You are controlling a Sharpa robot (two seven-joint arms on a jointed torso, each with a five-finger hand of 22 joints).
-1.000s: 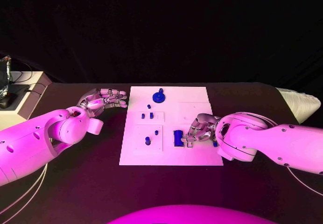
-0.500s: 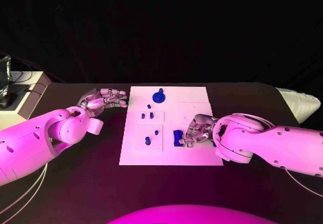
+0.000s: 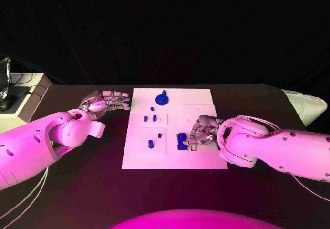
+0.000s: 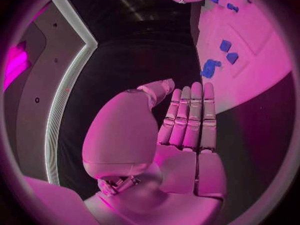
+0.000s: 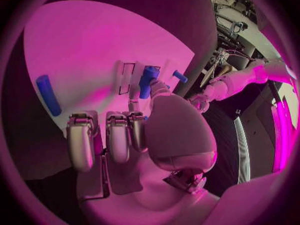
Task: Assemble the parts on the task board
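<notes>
The white task board (image 3: pixel 175 155) lies in the middle of the black table. On it stand a round blue part (image 3: pixel 162 99) at the far end, small blue pegs (image 3: pixel 150 118) and two more pegs (image 3: pixel 155 140) nearer. My right hand (image 3: pixel 201 132) hovers over the board and pinches an upright blue block (image 3: pixel 181 140) between thumb and a finger; the right wrist view shows the block (image 5: pixel 149 81) at my fingertips. A blue bar (image 5: pixel 47 95) lies on the board beside that hand. My left hand (image 3: pixel 107 101) hovers by the board's left edge, fingers straight, holding nothing (image 4: pixel 187 120).
A white box (image 3: pixel 27 98) with cables stands at the table's left edge. A pale padded object (image 3: pixel 306 106) lies at the right edge. Dark bare table runs along the near side of the board.
My right arm has rolled slightly towards the board's middle, its hand staying on the blue block. The block and my left hand have not moved.
</notes>
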